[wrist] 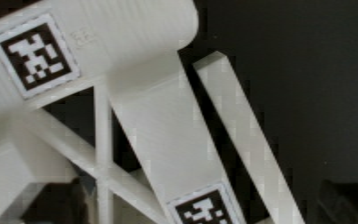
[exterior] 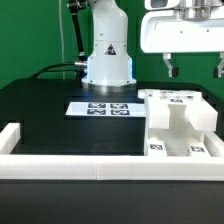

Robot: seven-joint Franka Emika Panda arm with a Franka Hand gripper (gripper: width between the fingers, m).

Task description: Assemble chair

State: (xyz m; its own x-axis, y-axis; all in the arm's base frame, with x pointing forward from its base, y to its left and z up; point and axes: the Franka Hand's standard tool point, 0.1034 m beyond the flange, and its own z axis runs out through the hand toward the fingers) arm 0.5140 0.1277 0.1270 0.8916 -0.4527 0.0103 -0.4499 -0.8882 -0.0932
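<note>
The gripper (exterior: 196,70) hangs in the air above the chair (exterior: 180,125), near the exterior view's right edge of the table (exterior: 45,120); its two fingers (exterior: 171,68) stand wide apart and nothing is between them; they do not touch the chair.

The chair is a chunky white block of joined pieces with black-and-white tags on its top and front; it stands at the table's front corner on the exterior view's right, just behind the white border wall (exterior: 90,166); whether it touches the wall I cannot tell.

The marker board (exterior: 100,108) lies flat near the table's middle, just beside the chair; the robot base (exterior: 107,60) stands at the back edge.

In the wrist view the chair (wrist: 149,110) fills the left and middle of the picture, very close; two tags are seen on its white slabs and bars.
</note>
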